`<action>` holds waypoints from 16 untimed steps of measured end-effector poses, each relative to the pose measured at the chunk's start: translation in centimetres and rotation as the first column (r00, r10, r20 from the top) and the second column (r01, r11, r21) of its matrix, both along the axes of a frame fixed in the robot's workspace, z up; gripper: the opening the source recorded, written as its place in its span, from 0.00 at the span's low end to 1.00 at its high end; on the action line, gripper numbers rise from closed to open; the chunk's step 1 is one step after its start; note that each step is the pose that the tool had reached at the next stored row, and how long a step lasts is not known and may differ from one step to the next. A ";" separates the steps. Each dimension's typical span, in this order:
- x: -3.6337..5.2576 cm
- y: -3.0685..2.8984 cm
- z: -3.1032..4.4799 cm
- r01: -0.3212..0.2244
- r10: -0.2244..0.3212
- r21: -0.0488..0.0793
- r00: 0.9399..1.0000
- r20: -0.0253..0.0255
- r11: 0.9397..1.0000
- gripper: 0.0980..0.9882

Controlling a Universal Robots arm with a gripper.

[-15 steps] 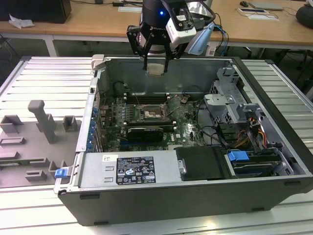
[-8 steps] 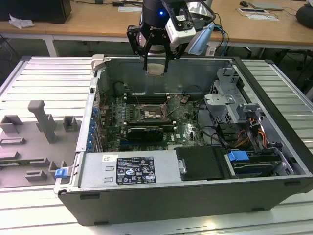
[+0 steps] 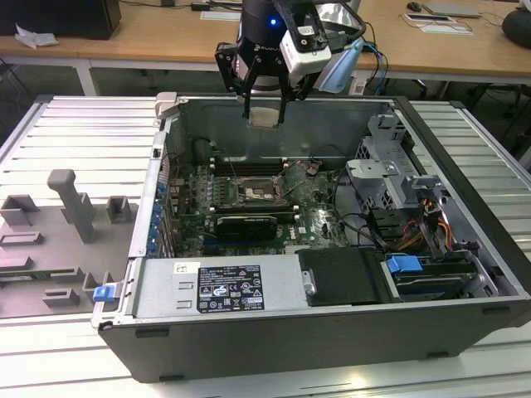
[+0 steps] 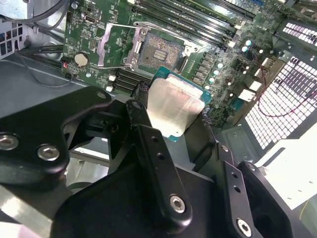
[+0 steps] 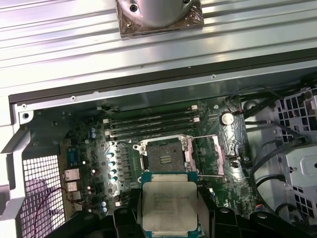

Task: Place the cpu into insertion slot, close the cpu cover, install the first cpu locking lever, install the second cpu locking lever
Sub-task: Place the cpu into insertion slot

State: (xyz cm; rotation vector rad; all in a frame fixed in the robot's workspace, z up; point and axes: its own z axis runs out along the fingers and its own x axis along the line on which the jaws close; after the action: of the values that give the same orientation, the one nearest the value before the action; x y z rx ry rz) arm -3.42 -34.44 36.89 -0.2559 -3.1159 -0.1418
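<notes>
In the exterior view the gripper [image 3: 265, 121] hangs over the open computer case [image 3: 465, 249], clamped on the cpu [image 3: 264, 114], well above the insertion slot [image 3: 259, 192] — the second wrist view shows the cpu cover [image 4: 115, 47] flipped open beside the bare slot — the first wrist view shows the chip pinched at two opposite edges.
</notes>
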 end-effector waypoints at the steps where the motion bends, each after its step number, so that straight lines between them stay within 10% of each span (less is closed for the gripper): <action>1: 0.00 0.00 0.00 0.002 -0.002 0.000 1.000 0.000 1.000 0.49; 16: -0.01 -0.01 -0.03 0.091 -0.091 -0.001 0.996 0.000 0.996 0.49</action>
State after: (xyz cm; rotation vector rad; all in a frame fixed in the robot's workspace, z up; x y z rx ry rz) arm -3.43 -34.44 36.86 -0.3983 -3.1052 -0.1415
